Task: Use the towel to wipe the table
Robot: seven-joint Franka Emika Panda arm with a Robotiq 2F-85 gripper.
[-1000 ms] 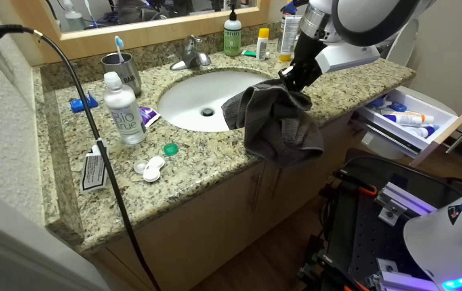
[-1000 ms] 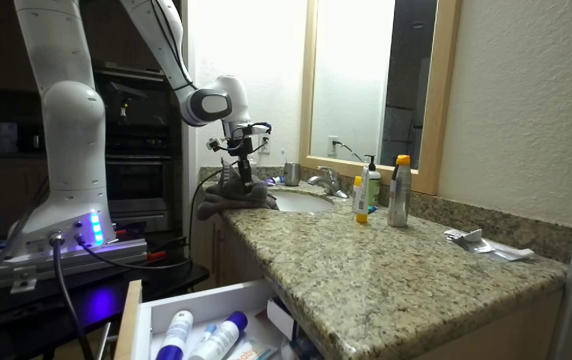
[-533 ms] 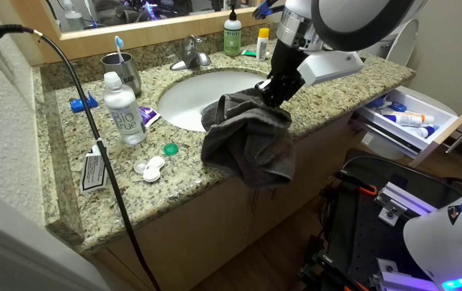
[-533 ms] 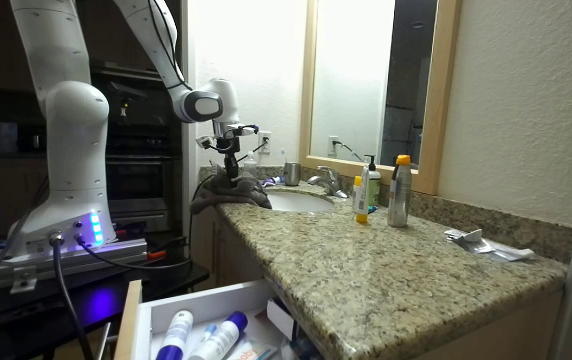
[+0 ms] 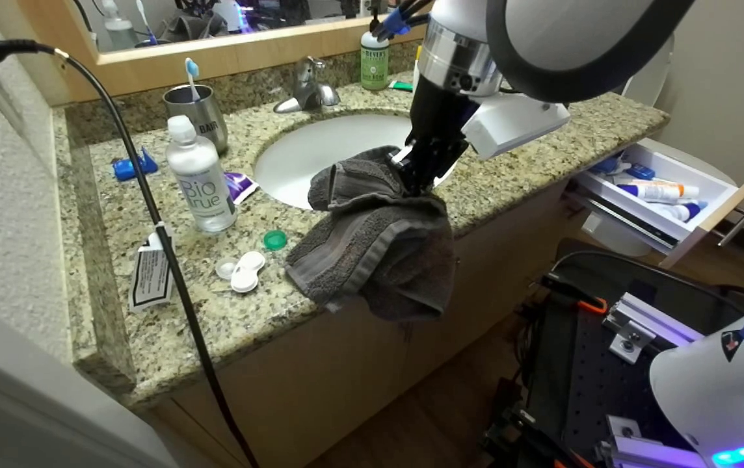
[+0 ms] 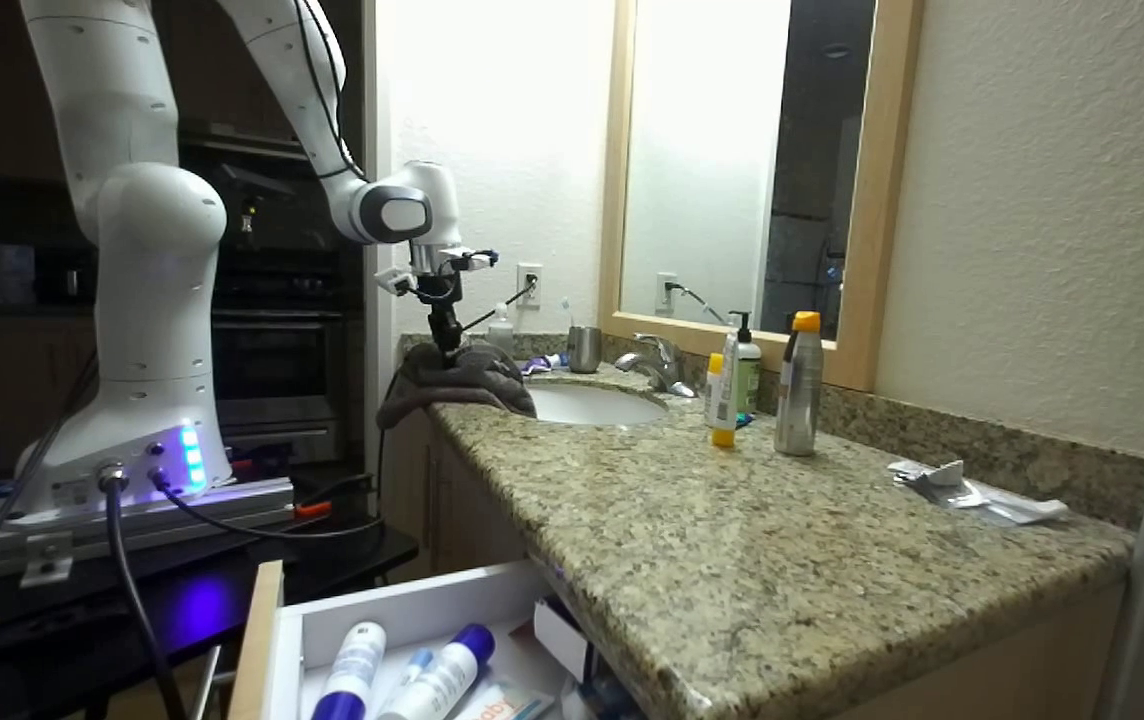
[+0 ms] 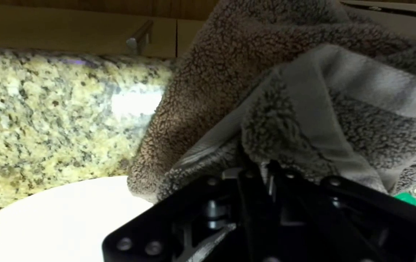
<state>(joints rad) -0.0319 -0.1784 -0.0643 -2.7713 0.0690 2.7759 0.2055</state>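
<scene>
One grey towel (image 5: 378, 250), pinched in the gripper (image 7: 266, 173), drapes over the front edge of the countertop (image 6: 712, 550): grasp complete, wiping seemingly under way, extent covered or left indeterminable.

Sink (image 5: 297, 146): in the counter (image 5: 606, 127), before the mirror (image 6: 707, 170)
Faucet (image 5: 310, 88), soap dispenser (image 5: 374, 64): behind the sink
Cup (image 5: 208, 117): left of the sink, toothbrush (image 5: 192, 71) inside
Bottle (image 5: 201, 182): left of the sink
Lens case (image 5: 247, 272): before the sink, leftward
Towel (image 5: 378, 240): over the sink's front rim, tool (image 5: 414, 186) in its folds
Drawer (image 5: 730, 203): right of the sink, below
</scene>
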